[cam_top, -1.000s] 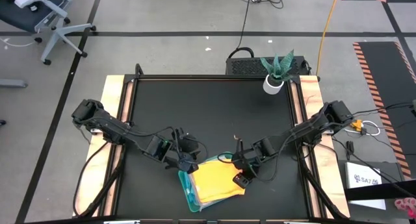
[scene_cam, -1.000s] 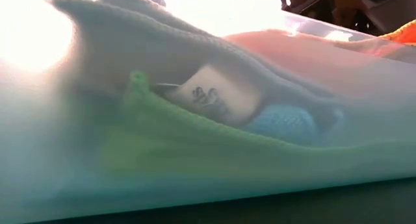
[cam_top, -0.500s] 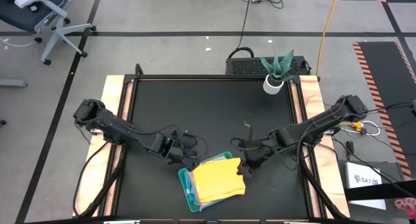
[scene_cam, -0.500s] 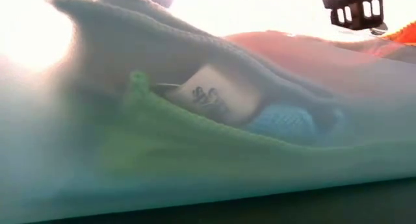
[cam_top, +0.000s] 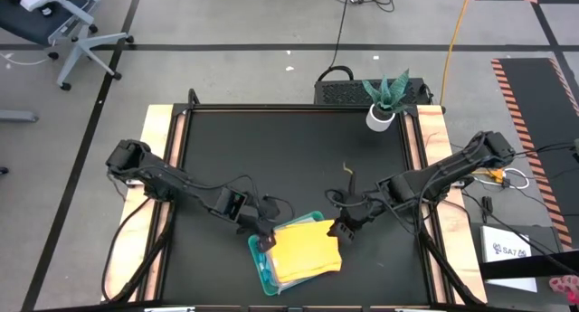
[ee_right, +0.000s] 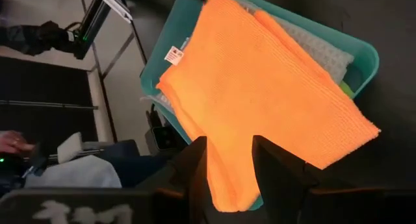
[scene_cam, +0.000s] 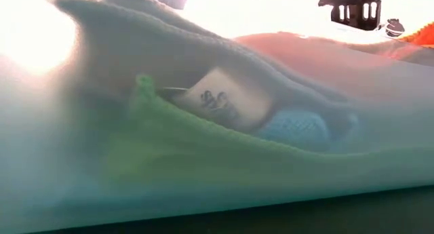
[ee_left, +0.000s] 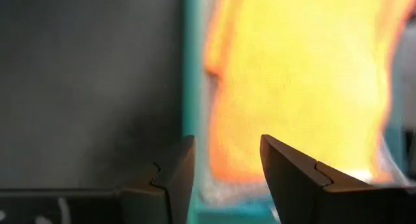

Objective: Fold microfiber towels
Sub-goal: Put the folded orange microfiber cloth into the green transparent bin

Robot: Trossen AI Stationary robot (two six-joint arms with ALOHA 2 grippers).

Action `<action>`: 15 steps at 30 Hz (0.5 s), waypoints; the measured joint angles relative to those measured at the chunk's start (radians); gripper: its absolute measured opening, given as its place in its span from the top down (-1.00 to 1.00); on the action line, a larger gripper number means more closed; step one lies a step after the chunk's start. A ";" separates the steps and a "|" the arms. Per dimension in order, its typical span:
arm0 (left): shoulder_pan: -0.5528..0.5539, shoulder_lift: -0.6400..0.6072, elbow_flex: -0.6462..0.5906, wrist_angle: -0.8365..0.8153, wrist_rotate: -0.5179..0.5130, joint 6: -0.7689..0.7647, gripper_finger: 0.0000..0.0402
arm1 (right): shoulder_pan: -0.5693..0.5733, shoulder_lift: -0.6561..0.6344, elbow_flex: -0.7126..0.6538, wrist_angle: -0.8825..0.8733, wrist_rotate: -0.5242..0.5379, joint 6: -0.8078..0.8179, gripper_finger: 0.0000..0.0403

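A folded yellow-orange towel point(cam_top: 304, 251) lies on top of a stack in the teal tray point(cam_top: 260, 262) near the table's near edge. It also shows in the right wrist view point(ee_right: 260, 87), one corner reaching past the tray's rim. Under it show a grey-white towel point(ee_right: 315, 47) and a lime green one point(ee_right: 348, 89). Through the tray's wall the low view shows the green point(scene_cam: 169, 149), grey-white point(scene_cam: 135, 37) and a blue towel point(scene_cam: 298, 129). My left gripper point(cam_top: 264, 239) is open at the tray's far left corner point(ee_left: 226, 146). My right gripper point(cam_top: 339, 230) is open well above the towel's far right edge point(ee_right: 227, 146).
A potted plant in a white pot point(cam_top: 384, 104) stands at the table's far right corner. The black tabletop point(cam_top: 289, 158) lies bare between the arms and the far edge. Wooden side rails point(cam_top: 158, 167) run along both sides.
My right gripper has risen off the yellow-orange towel's right side and gone a little toward the far edge. My left gripper has gone slightly toward the near edge, closer to the tray's corner. The towel stack has stayed in place.
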 joint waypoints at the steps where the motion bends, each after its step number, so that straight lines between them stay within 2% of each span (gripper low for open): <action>1: 0.000 0.000 0.000 -0.001 0.033 0.009 0.13 | 0.000 0.000 0.000 0.000 0.000 -0.006 0.42; 3: -0.005 0.000 0.000 -0.008 0.071 0.028 0.13 | 0.000 -0.001 0.000 0.003 0.000 -0.016 0.42; 5: -0.010 0.000 0.000 -0.004 0.067 0.043 0.13 | 0.000 -0.001 0.000 0.003 0.000 -0.033 0.42; 12: -0.032 0.000 0.000 -0.007 -0.057 0.163 0.13 | 0.000 -0.001 0.000 0.003 -0.001 -0.076 0.42; 15: -0.046 0.000 0.000 -0.007 -0.066 0.218 0.13 | 0.000 -0.001 0.000 0.003 -0.001 -0.090 0.42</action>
